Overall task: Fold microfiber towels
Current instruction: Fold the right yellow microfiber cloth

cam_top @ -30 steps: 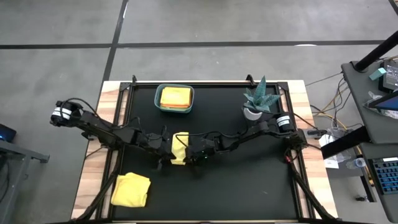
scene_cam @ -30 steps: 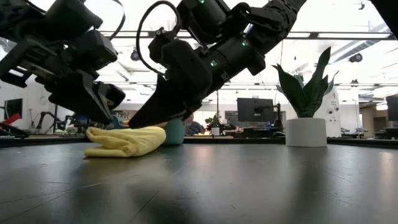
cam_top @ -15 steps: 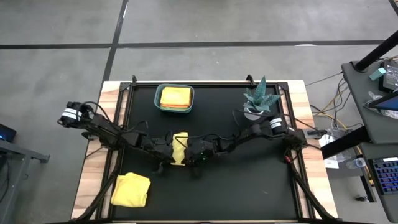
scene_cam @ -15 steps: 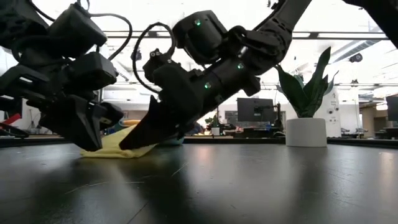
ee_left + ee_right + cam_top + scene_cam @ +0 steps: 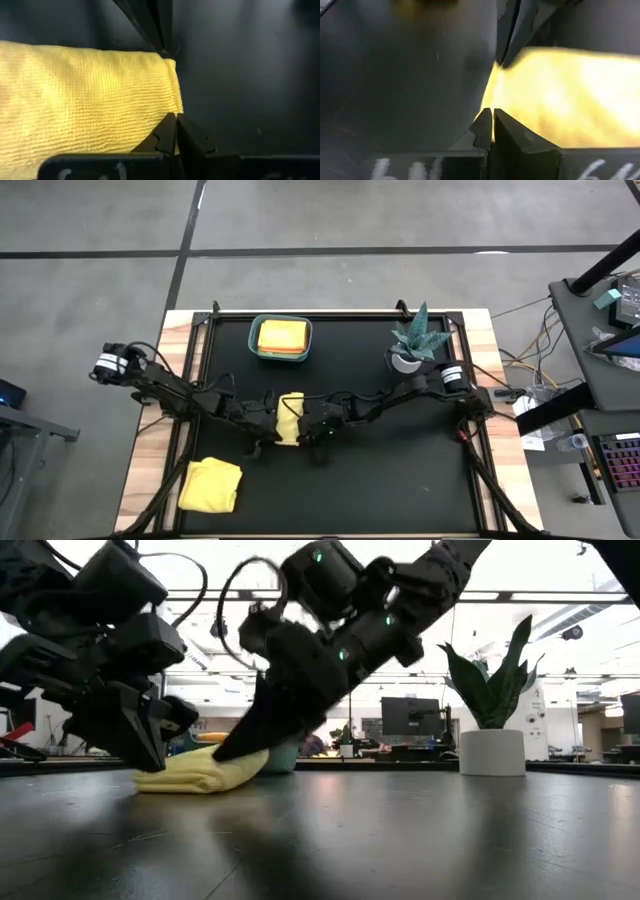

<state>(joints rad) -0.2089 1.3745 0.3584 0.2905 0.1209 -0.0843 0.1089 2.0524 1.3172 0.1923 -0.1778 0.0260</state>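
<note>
Both grippers, left (image 5: 268, 426) and right (image 5: 305, 427), now pinch shut on the yellow towel (image 5: 289, 417) at frame centre, lowered back onto the table (image 5: 400, 480); fold nearly set.

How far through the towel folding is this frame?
Done: folded towels sit stacked in the bin at the back. In hand: both shut grippers, left and right, flank a folded yellow towel mid-table; whether either pinches it I cannot tell. Left: a crumpled yellow towel at the front-left corner remains unfolded.
</note>
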